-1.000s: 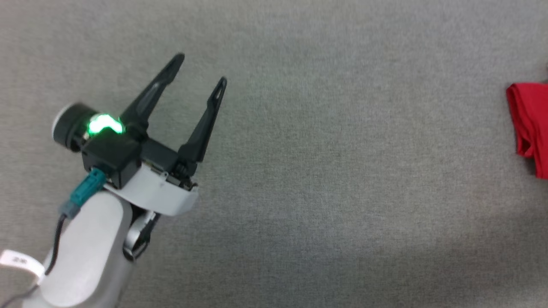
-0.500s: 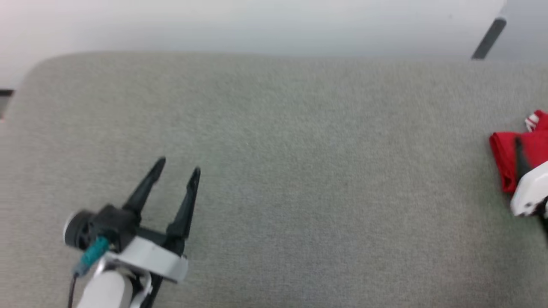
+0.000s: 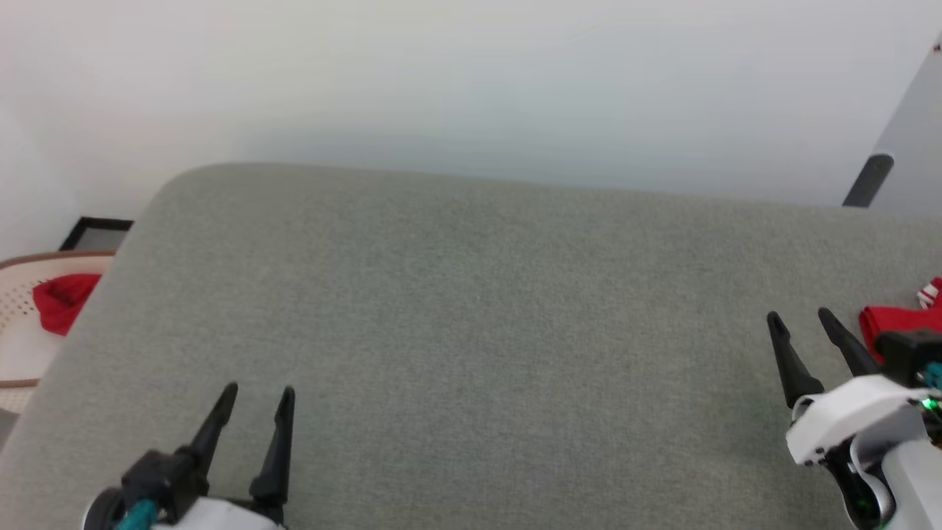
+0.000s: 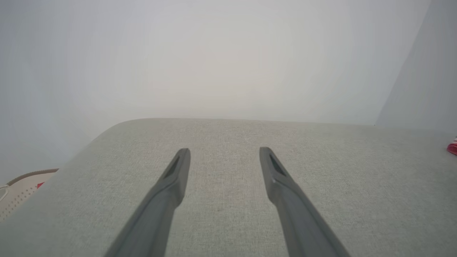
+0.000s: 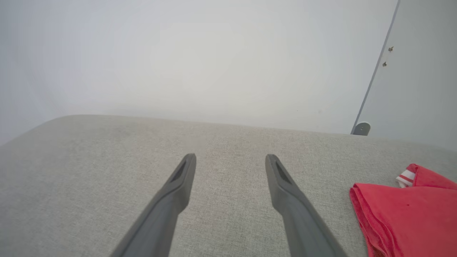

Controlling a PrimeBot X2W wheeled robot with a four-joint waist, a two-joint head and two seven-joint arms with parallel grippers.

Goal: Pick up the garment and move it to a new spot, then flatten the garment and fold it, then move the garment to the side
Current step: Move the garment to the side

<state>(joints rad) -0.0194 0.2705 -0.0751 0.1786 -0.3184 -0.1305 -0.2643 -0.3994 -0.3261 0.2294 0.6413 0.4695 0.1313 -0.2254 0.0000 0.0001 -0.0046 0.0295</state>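
Observation:
The garment [image 3: 894,324], red with a bit of red-and-white striped trim, lies folded at the right edge of the grey padded table [image 3: 471,309]. The right wrist view has it [image 5: 410,214] at lower right, just right of my fingers; a sliver of its trim [image 4: 452,147] reaches the left wrist view's right edge. My right gripper [image 3: 798,318] is open and empty, a short way left of the garment, not touching it. My left gripper [image 3: 259,391] is open and empty near the front left of the table, far from the garment.
A pale perforated basket [image 3: 18,294] holding a red cloth [image 3: 60,300] stands off the table's left side. A white wall runs behind the table. A grey panel [image 3: 909,140] with a dark foot stands at the back right.
The head camera has tilted up, so the wall, the table's far edge and the basket have come into sight. The right gripper has come into view beside the garment. Both grippers stay open.

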